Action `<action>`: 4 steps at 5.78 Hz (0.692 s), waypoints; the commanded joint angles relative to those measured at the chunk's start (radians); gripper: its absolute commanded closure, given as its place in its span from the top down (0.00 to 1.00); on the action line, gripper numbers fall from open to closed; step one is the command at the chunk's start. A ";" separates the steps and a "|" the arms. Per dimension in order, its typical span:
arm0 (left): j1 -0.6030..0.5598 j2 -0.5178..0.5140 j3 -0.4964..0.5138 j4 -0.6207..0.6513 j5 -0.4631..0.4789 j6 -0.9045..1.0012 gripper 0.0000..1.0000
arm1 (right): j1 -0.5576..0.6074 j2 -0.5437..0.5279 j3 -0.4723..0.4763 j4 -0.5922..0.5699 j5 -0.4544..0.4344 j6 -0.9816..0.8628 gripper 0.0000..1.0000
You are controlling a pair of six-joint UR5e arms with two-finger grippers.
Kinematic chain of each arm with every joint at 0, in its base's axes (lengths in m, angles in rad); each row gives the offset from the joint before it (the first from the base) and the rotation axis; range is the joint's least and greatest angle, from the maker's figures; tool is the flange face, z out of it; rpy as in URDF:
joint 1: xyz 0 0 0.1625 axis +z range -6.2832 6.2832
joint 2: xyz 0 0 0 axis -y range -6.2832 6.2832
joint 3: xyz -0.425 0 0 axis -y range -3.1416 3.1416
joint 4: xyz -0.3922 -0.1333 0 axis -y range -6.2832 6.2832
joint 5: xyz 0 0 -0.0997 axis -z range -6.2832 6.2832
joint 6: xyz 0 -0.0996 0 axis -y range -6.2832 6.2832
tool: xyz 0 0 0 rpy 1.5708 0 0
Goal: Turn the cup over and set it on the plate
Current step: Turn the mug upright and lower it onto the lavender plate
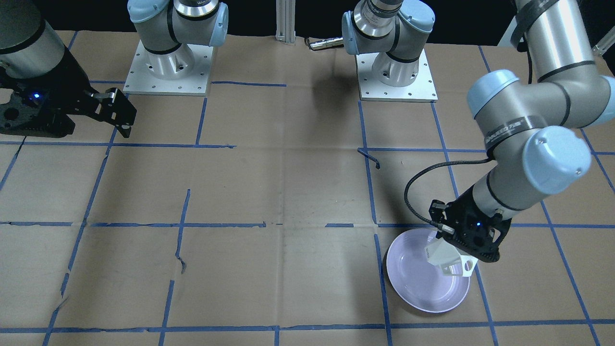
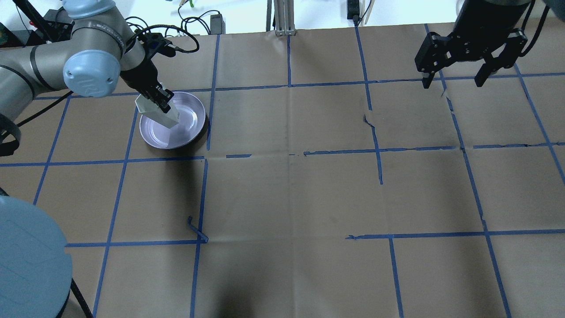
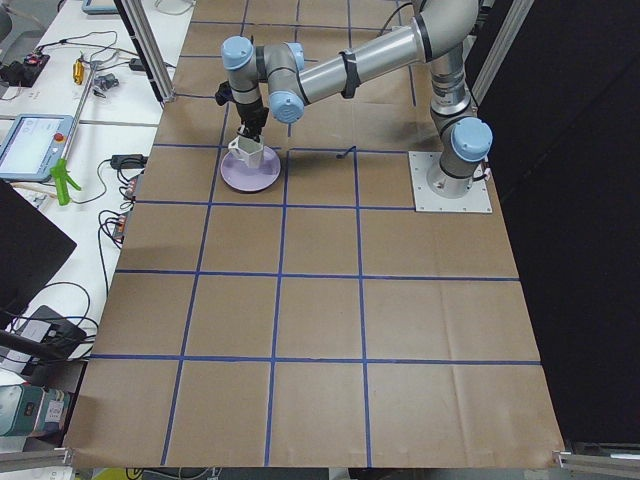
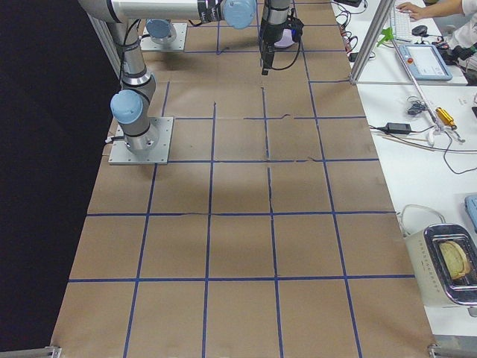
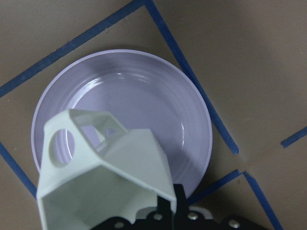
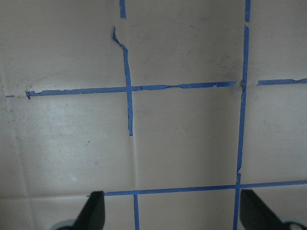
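- Left pincer [image 2: 162, 100] is clamped on the cup [image 2: 158, 112], jaws closed across its wall. It holds nothing else.
- Right pincer [image 2: 452, 82] is wide open and holds nothing. It's parked well apart over the far side of the surface [image 2: 287, 198]. Leave it there.
- The cup hangs tilted over the plate [image 2: 187, 126], on the side nearest the left arm, not over the middle.
- In the wrist view the handle sticks out on the side away from the jaws.
- I can't tell if the cup touches the plate. The side view suggests a gap, but it's too small to be sure.
- I also can't tell which end of the cup faces down, so check that before you commit.
- My read of the step: finish the wrist roll, then set the cup down.
- Doing it well:
- Level the cup first. A tilted, faceted base will land on 1 edge and rock or skid on the glossy plate.
- Shift toward the plate's middle before you descend. The raised rim is close under the cup now, and landing on it would tip the cup.
- Come down slowly and straight, with no sideways drag, or the plate slides on the paper.
- Open the jaws only once the base sits flat.
- Retract straight up, clear of the handle.
- Main risk: releasing while the cup is tilted, so it topples off the plate.
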 commanded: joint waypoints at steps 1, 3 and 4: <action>-0.010 -0.038 -0.002 0.007 0.017 -0.003 0.03 | 0.000 0.000 0.000 0.000 0.000 0.000 1.00; -0.012 -0.064 -0.002 0.016 0.030 -0.019 0.18 | 0.000 0.000 0.000 0.000 0.000 0.000 1.00; -0.012 -0.067 -0.002 0.016 0.030 -0.020 0.79 | 0.000 0.000 0.000 0.000 0.000 0.000 1.00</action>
